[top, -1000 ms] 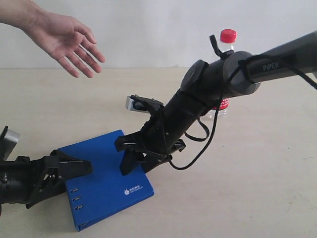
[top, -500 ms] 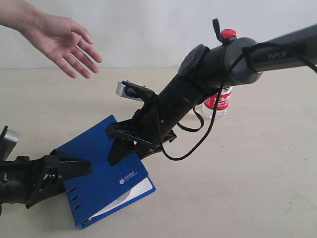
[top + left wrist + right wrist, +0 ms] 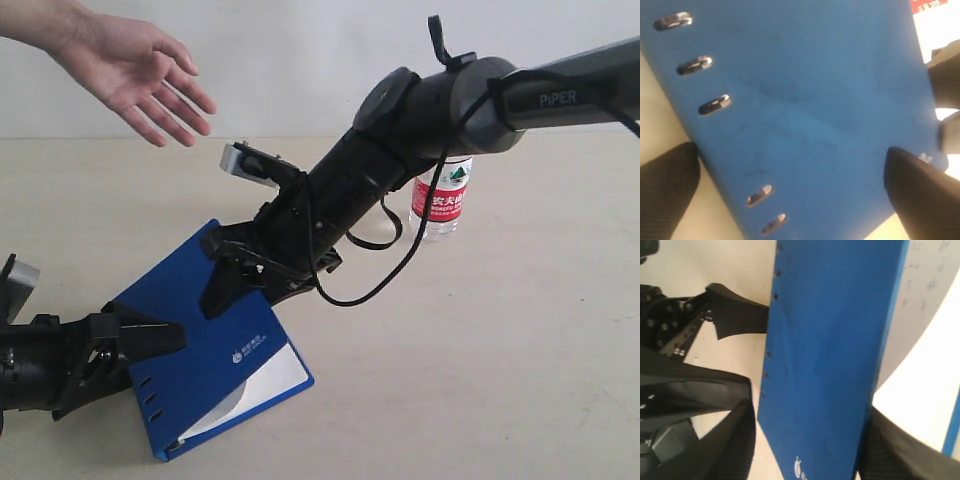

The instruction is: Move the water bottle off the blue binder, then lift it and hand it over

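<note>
Water bottle (image 3: pixel 443 196) one, blue binder (image 3: pixel 195 345) one in right jaws' pinch; left jaws wide apart

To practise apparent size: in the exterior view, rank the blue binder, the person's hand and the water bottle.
1. blue binder
2. hand
3. water bottle, though the arm hides its top, so its full size is unsure.

— Room to reach the water bottle (image 3: pixel 443 198)?
— Only from the right, over bare table (image 3: pixel 520 350); the right arm (image 3: pixel 400 160) slants across its front.
— The blue binder (image 3: pixel 195 335)?
— Left gripper (image 3: pixel 148 362) at its corner, right gripper (image 3: pixel 215 280) at its far edge.
</note>
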### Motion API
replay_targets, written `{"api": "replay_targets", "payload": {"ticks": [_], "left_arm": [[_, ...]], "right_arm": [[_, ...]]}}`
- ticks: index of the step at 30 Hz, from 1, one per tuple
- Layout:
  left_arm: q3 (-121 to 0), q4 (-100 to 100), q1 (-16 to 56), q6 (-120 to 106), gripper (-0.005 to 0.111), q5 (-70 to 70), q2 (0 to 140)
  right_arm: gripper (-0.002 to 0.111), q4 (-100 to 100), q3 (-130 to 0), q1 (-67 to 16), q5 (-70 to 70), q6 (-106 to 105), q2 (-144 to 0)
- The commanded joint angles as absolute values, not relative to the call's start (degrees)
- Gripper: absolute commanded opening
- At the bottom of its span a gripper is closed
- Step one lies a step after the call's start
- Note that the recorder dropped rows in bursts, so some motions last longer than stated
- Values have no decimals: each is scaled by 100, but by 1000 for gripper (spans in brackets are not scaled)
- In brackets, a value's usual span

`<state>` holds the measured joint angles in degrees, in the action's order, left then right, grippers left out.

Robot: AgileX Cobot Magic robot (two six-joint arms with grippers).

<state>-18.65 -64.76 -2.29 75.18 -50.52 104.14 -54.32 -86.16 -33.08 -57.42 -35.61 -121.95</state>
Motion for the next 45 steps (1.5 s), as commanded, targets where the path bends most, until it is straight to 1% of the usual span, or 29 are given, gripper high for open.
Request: {"api": "replay_targets", "payload": {"ticks": [1,6,10,11,12,13,14,15,19,23,27,30,31,33,34,35,36,39,41,45], "left_arm": [[-1793,-6530,-219,7531,94,-4369,10530],[-1793,-6530,-219,7519,94,-4368,10530],[-1793,-6530,-219,7519,94,-4368,10530],[-1793,-6530,-219,7519,94,-4368,10530],[-1793,-6513,-219,7507,94,-4368,10530],[-1793,-6513,-219,7507,94,-4368,10530],[-1793,-6513,-219,7507,94,-4368,10530],[-1793,-6513,-219,7507,94,-4368,10530],[-1793,-6537,-219,7510,94,-4298,10530],[-1740,-6529,-219,7454,94,-4129,10530],[-1740,-6538,-219,7347,94,-4906,10530],[-1740,-6409,-219,7134,94,-5315,10530],[-1740,-6400,-219,6994,91,-5364,10530],[-1740,-6304,-219,6682,81,-5341,10530],[-1740,-6247,-219,6582,70,-5273,10530],[-1740,-6237,-219,6572,63,-5184,10530],[-1740,-6225,-219,6572,52,-5082,10530],[-1740,-6162,-219,6784,30,-4667,10530],[-1740,-6058,-219,7157,21,-4387,10530],[-1740,-6093,-219,7254,20,-4420,10530]], "right_arm": [[50,-5496,-8856,-3319,-6008,-3492,-12124],[50,-5369,-9081,-3319,-6239,-3336,-12124],[50,-5302,-9021,-3331,-6151,-3330,-12182],[47,-5302,-8966,-3331,-6096,-3330,-12208],[42,-5287,-8916,-3331,-6010,-3330,-12253],[34,-5234,-8893,-3331,-5955,-3330,-12316],[16,-5172,-8893,-3331,-5921,-3394,-12416],[0,-5172,-8893,-3331,-5909,-3485,-12468],[0,-5168,-8893,-3277,-5799,-3594,-12490],[0,-5555,-8893,-2992,-5964,-3791,-12304],[0,-7276,-8893,-2607,-6906,-4740,-12247],[0,-7728,-8893,-2546,-6996,-4943,-12197],[0,-7717,-8893,-2546,-6996,-4957,-12185],[0,-7717,-8893,-2534,-6996,-4978,-12180],[0,-7676,-8893,-2524,-6996,-4990,-12180],[0,-7585,-8893,-2524,-6996,-4990,-12180],[0,-7442,-8893,-2524,-6977,-4990,-12180],[0,-7308,-8865,-2524,-6920,-4977,-12180],[0,-7308,-8865,-2524,-6920,-4977,-12180],[0,-7337,-8865,-2524,-6933,-4955,-12180]]}}
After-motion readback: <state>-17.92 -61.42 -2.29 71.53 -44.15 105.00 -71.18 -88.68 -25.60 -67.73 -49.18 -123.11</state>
